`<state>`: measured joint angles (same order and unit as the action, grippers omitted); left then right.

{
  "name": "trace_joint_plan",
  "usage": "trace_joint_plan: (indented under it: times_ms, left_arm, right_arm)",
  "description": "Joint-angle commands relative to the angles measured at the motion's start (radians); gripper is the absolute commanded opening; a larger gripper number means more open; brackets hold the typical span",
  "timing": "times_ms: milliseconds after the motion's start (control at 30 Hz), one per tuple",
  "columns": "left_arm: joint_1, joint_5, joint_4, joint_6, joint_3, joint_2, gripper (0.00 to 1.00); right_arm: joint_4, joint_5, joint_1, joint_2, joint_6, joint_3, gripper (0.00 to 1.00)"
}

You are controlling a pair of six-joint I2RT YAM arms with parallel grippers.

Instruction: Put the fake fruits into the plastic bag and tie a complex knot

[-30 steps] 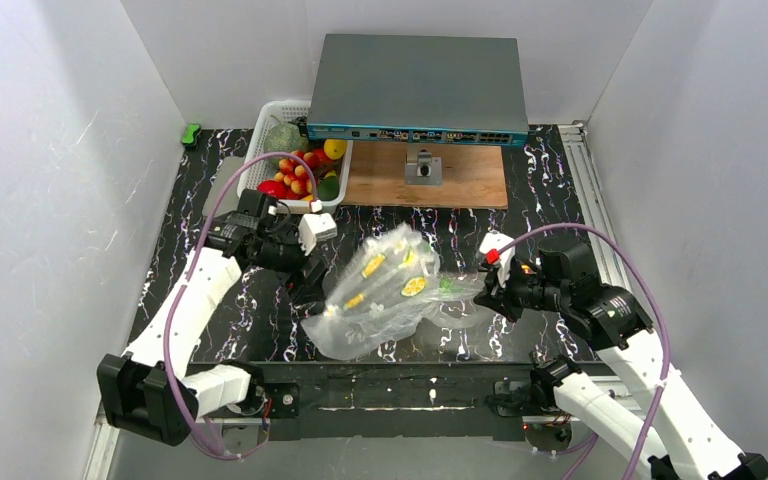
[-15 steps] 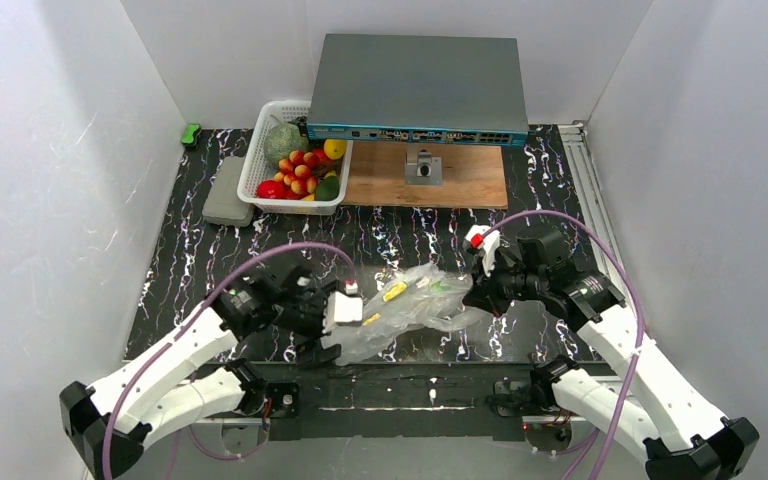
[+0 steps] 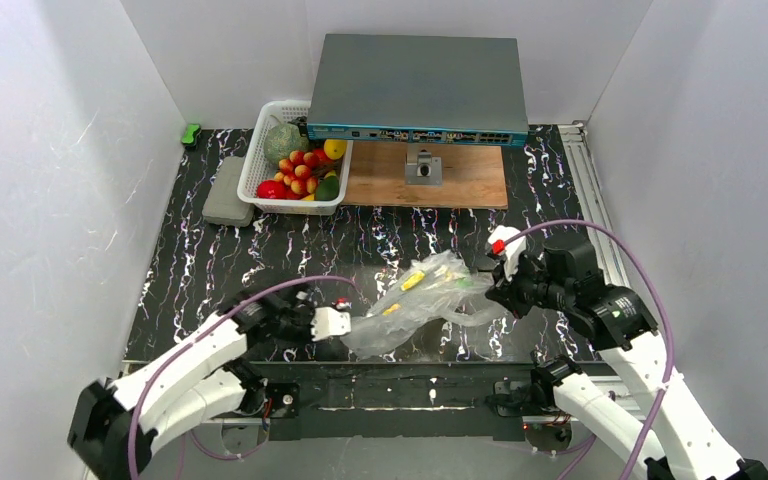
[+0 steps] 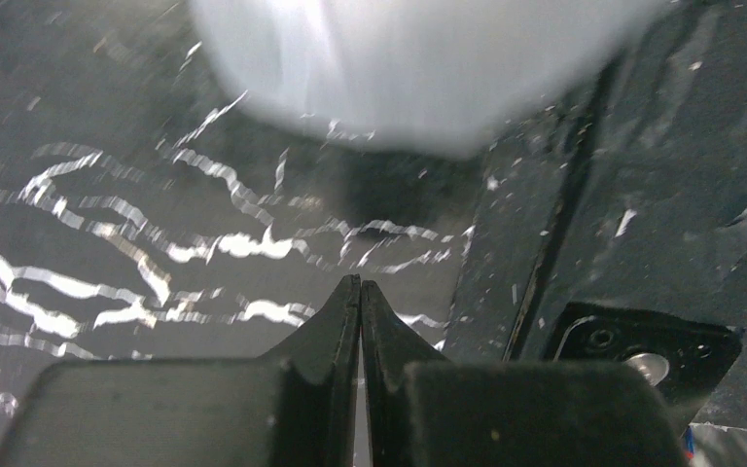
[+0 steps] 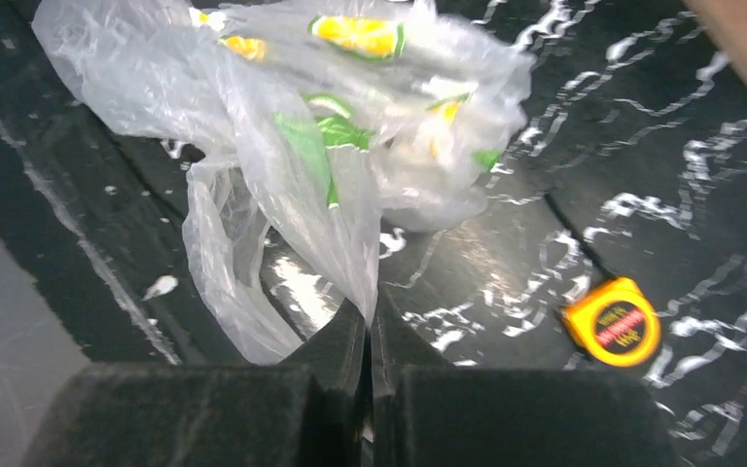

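The yellow tape measure (image 5: pixel 611 321), at 4 o'clock of the plastic bag (image 3: pixel 420 305) in the right wrist view, carries a round red label whose writing is too blurred to read. The bag, printed with lemon slices, lies crumpled at 6 o'clock on the table (image 3: pixel 190 260), close to its near edge. The right fingers (image 5: pixel 348 341) are pinched together on a fold of its film. The left fingers (image 4: pixel 336 331) are pressed together at the bag's 9 o'clock end with nothing visible between them; a white blur hides what lies ahead. The fake fruits (image 3: pixel 300 175) sit in the white basket (image 3: pixel 256 150) at 11 o'clock, partly tucked under the grey switch (image 3: pixel 415 85), well apart from the bag.
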<state>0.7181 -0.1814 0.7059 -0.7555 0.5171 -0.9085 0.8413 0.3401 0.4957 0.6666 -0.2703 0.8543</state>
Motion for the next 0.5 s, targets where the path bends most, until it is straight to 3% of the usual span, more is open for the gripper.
trace_joint_plan:
  times_ms: [0,167,200,233,267,300,467]
  left_arm:
    - [-0.114,-0.073,0.191,-0.142,0.033,0.183,0.0]
    - [-0.118,-0.125,0.166,-0.036,0.089,0.21,0.0]
    - [-0.118,-0.164,0.163,0.013,0.129,0.177,0.08]
    - [-0.118,-0.211,0.163,0.052,0.176,0.139,0.36]
    - [-0.117,-0.278,0.162,0.092,0.23,0.086,0.82]
    - [-0.116,-0.317,0.144,0.135,0.256,0.055,0.96]
    - [-0.045,-0.331,-0.073,0.217,0.254,-0.035,0.98]
  right_arm:
    - [0.071,-0.115,-0.019,0.035,-0.087,0.095,0.01]
    - [0.009,0.021,-0.021,0.006,-0.11,0.062,0.01]
    - [0.002,0.042,-0.02,0.023,-0.103,0.062,0.01]
    - [0.001,0.053,-0.02,0.05,-0.096,0.067,0.01]
    - [0.006,0.054,-0.02,0.079,-0.094,0.073,0.01]
    - [0.012,0.051,-0.02,0.106,-0.096,0.081,0.01]
    - [-0.03,0.064,-0.021,0.137,-0.12,0.081,0.01]
